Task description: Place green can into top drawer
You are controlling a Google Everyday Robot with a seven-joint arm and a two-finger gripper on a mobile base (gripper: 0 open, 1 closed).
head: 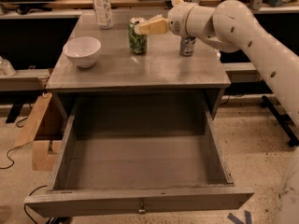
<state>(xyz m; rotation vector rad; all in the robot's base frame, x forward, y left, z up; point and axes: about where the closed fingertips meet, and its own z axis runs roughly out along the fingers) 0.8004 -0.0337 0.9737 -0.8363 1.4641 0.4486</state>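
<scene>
The green can (pixel 137 40) stands upright on the grey cabinet top (pixel 140 71), near its back middle. My gripper (pixel 145 27) reaches in from the right, its tan fingers (pixel 154 26) level with the can's top and touching or just right of its rim. The top drawer (pixel 140 202) is pulled fully out below the cabinet top and is empty, its front panel with a small knob (pixel 140 210) nearest the camera.
A white bowl (pixel 82 51) sits on the left of the cabinet top. A clear water bottle (pixel 103 6) stands at the back left. A slim silver-grey can (pixel 188 45) stands at the right, under my arm (pixel 243 36). A cardboard box sits left of the drawer.
</scene>
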